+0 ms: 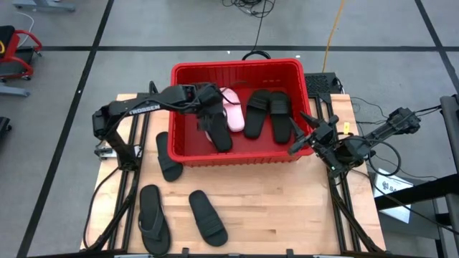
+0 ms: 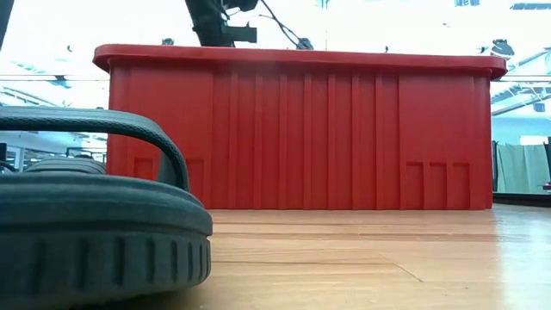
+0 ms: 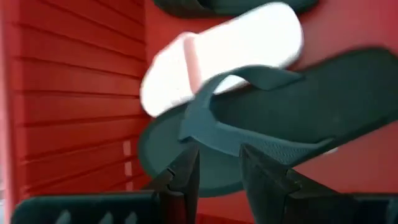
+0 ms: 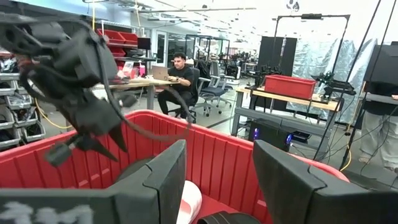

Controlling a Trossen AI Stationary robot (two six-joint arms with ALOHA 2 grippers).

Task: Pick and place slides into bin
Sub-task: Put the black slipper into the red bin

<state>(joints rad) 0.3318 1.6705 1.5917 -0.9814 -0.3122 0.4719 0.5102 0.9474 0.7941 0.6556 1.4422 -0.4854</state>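
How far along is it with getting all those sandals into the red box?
About halfway. Two black slides and a pink slide already lie in the bin. In hand: nothing; the left gripper, over the bin, is part open and has let go of a black flip-flop, now in the bin too. Left: three black sandals on the table, one beside the bin and two nearer the front. The right gripper waits open at the bin's right wall.

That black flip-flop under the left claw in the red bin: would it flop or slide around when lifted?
Probably bends a little: the flip-flop looks like thin foam. Likely light for its size. Its ridged rim suggests it won't slip easily, though it lies partly on the pale slide in the bin.
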